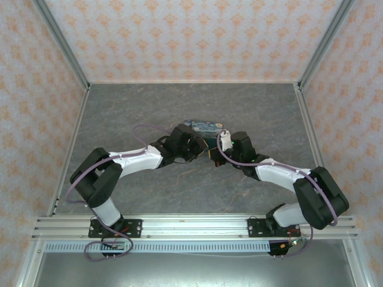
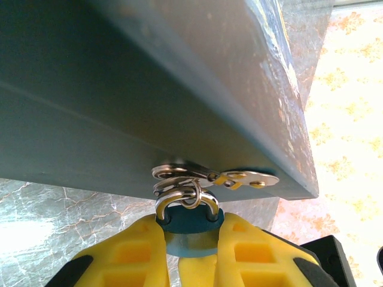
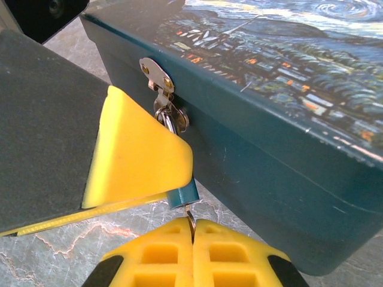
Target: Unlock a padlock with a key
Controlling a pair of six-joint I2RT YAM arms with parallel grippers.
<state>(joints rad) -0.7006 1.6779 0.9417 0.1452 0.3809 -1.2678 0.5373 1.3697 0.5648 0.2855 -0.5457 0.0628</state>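
Left wrist: left gripper (image 2: pixel 190 242) clamps padlock (image 2: pixel 190 224) body, shackle hooked through hasp (image 3: pixel 157 75) on tin (image 2: pixel 149 89), mid-tabletop. Right gripper (image 3: pixel 193 230) pinched shut on thin key (image 3: pixel 190 214) under lock. Risk: twist slips on narrow pinch, key bends, or tin drags and lock pops free.

Layout-wise: the tin box (image 1: pixel 203 126) is parked around the middle of the table (image 1: pixel 119 113), just beyond the spot where the two arms meet. A hasp (image 3: pixel 157 72) is fixed on the tin box's side wall. The padlock (image 2: pixel 191 230) is hung from it by its shackle (image 2: pixel 185 202), right up against that wall. The padlock body is pinched between the fingers of the left gripper (image 2: pixel 191 239), which is brought in from the left. The key (image 3: pixel 190 218) is clamped in the right gripper (image 3: pixel 192 236), with its tip set at the padlock's end away from the shackle.
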